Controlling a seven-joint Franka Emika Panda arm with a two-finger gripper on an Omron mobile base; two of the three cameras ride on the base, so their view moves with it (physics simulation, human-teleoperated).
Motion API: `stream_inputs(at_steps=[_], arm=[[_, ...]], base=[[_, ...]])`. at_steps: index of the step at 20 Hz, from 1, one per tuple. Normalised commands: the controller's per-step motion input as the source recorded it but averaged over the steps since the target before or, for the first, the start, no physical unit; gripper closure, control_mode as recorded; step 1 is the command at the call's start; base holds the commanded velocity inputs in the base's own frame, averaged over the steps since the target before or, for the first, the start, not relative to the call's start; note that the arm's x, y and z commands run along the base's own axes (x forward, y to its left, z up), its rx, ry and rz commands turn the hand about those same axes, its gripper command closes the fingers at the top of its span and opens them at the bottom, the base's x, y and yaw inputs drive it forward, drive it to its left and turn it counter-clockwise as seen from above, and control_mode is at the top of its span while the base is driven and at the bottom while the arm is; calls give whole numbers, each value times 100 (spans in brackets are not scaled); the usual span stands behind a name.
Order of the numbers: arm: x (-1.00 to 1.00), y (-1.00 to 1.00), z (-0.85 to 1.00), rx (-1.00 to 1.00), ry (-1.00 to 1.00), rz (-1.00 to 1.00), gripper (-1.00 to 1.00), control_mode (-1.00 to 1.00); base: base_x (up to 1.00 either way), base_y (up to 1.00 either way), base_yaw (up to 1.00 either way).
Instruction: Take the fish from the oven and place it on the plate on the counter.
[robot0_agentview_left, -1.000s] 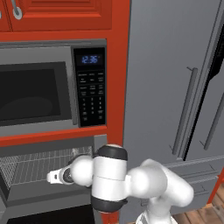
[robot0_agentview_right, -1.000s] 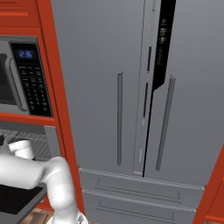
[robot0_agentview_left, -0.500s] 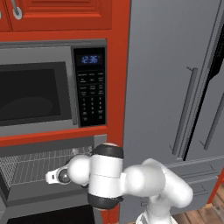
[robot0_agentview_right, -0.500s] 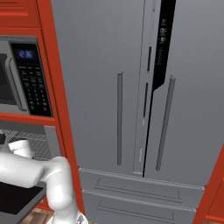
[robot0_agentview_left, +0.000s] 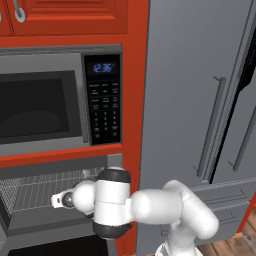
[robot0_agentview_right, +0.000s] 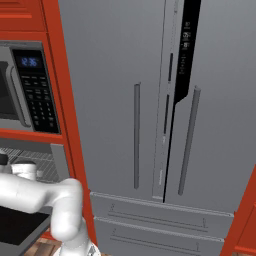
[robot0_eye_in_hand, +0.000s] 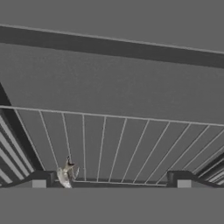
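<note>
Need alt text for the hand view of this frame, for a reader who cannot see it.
Looking into the grey oven along the gripper, whose jaws stand wide open over a wire rack. A small mottled fish lies on the rack at the lower left, just inside the left finger tip; whether they touch cannot be told.

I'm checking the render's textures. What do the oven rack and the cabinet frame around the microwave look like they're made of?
The oven rack looks like thin metal wire: pale, evenly spaced parallel rods joined by a crossbar. The cabinet frame looks like red-painted or stained wood with a smooth satin finish: flat, even colour and a moulded panel edge above the microwave; no grain shows, so it could be laminate.
</note>
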Motion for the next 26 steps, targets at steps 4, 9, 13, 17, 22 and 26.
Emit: stream_inputs(at_steps=[4, 9, 13, 17, 22, 26], arm=[[26, 5, -39, -4, 0, 0, -100, -100], [17, 3, -43, -3, 0, 0, -100, -100], [17, 13, -31, -2, 0, 0, -100, -100], [26, 17, -19, -2, 0, 0, -100, -100], [28, 16, -15, -1, 0, 0, -100, -100], [28, 17, -14, -1, 0, 0, -100, -100]], base=[[0, 0, 0], [0, 0, 0], [0, 0, 0], [0, 0, 0], [0, 0, 0], [0, 0, 0]])
